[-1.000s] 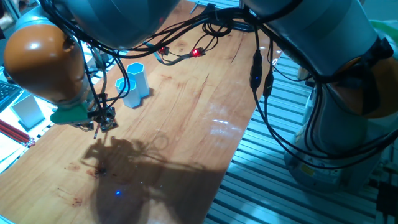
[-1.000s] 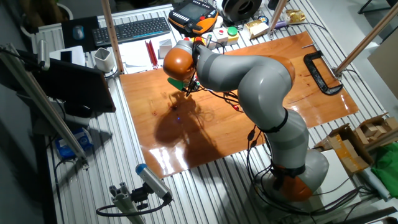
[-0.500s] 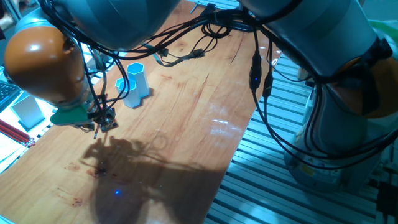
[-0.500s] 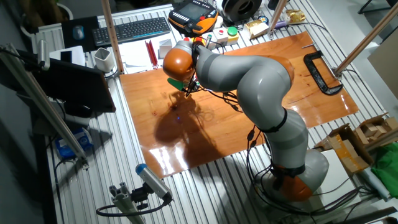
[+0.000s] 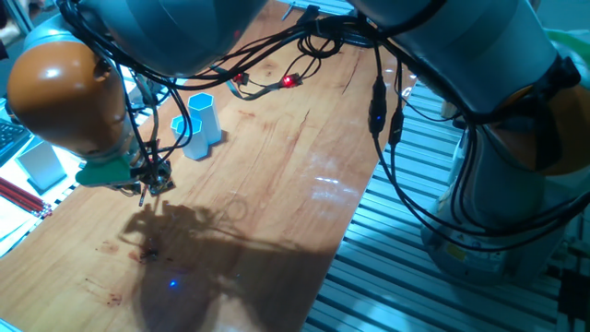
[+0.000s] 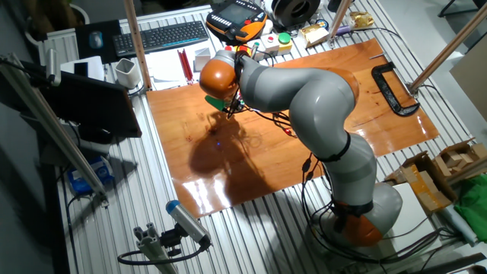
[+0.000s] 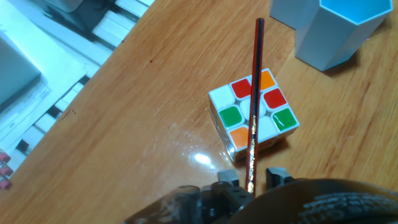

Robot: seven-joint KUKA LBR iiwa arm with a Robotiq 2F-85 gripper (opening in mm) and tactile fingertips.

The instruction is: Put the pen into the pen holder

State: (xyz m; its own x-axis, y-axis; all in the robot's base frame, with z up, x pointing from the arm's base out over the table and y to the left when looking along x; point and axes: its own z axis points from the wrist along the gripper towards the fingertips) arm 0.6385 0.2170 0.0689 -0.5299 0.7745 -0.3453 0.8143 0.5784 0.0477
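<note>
The hand [image 7: 250, 180] was still open around the pen [image 7: 254, 106], its two fingers apart on either side of the shaft's lower end at the bottom edge of the hand view, and the pen stuck out straight ahead along the fingers. In that view the pen crossed over a multicoloured puzzle cube [image 7: 254, 113] lying on the wooden bench [image 7: 124, 124], and its far tip reached toward the pen holder [image 7: 329, 28], whose two light blue tubes stood at the upper right, beyond the cube. Neither fixed view showed the cube. One fixed view showed the hand [image 5: 152, 175] hanging above the bench [image 5: 277, 166] with the pen [image 5: 145, 194] only a short dark sliver below it, and the pen holder [image 5: 197, 124] upright just beyond, near the bench's far edge; red pencils [image 5: 23, 195] lay off the bench at the left. The other fixed view showed the whole arm bent over the bench [image 6: 319, 129], the hand [image 6: 232, 108] largely hidden under the orange wrist, and neither pen nor holder could be made out there. Against the frames from half a second before, the hand, pen and holder sat in the same places; only a small red light among the cables showed again
</note>
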